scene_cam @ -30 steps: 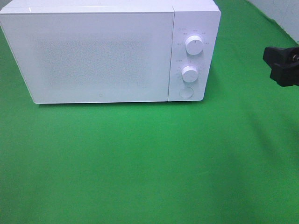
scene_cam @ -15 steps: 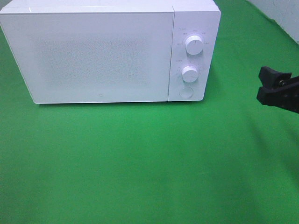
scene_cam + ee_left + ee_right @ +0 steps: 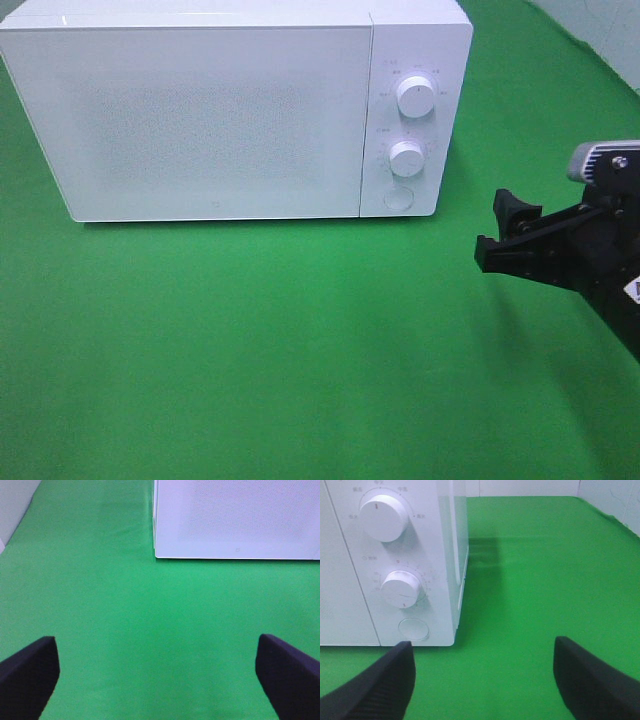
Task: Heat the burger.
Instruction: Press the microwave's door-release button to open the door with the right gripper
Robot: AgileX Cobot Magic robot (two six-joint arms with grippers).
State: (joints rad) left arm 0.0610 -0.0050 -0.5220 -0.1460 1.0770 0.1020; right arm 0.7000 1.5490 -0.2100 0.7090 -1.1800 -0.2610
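Green cloth bench (image 3: 300, 350): fills the exterior view from edge to edge, smooth, with a faint shadow at right centre.

White microwave (image 3: 220, 110): upper left of the frame, standing on the bench and reaching past the middle. Its door (image 3: 200, 120) is shut, with a frosted, finely dotted front. Nothing behind it can be made out.

Control panel (image 3: 415, 60): narrow white strip at the right end of the microwave.

Right hand (image 3: 492, 228): black, at the right edge of the frame at mid height, on a black arm with a grey block above it. It points left toward the microwave, apart from it, level with the lower part of the panel. The right wrist view shows its two fingers (image 3: 375, 685) spread wide, with only green bench between them and nothing held.

Left hand (image 3: 157, 680): seen in the left wrist view only. Its two dark fingers (image 3: 27, 675) are set far apart over bare bench, holding nothing, with the microwave's lower front corner beyond them.

Upper dial (image 3: 415, 97): white, round, high on the panel.

Lower dial (image 3: 406, 158): white, round, slightly smaller, just below the upper dial.

Round button (image 3: 399, 198): white, flush, at the foot of the panel.

Burger: seen in no view, so I cannot tell where it is.
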